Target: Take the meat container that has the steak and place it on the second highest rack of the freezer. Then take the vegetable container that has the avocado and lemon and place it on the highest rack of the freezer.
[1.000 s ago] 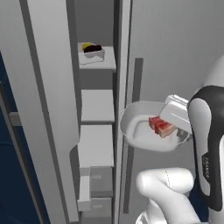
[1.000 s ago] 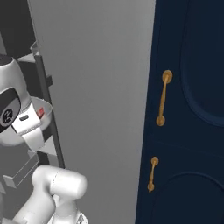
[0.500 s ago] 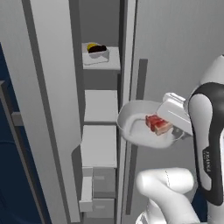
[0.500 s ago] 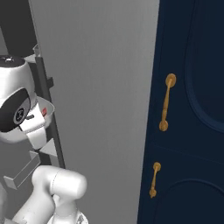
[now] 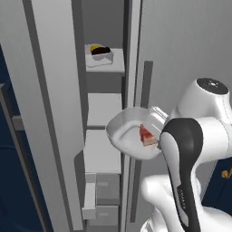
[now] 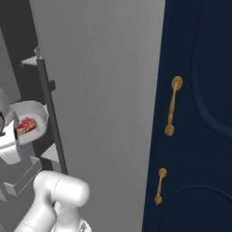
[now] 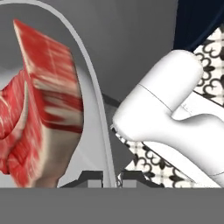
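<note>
The white bowl [image 5: 124,136] with the steak [image 5: 146,135] is held up just in front of the freezer [image 5: 106,113], below the top shelf [image 5: 115,63] with the lemon [image 5: 94,47] and avocado [image 5: 102,50].

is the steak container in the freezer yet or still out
Out. In the left base view the white steak container hangs in front of the open freezer, held at its rim by the gripper, not resting on any shelf board.

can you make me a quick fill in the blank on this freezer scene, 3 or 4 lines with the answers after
1. The white dish held up by the hand carries the ____.
2. The container with the lemon and avocado rests on a freezer ____.
3. The handles on the navy cabinet are ____ in colour.
4. The freezer door stands ____.

Missing words: steak; shelf; gold; open
</note>
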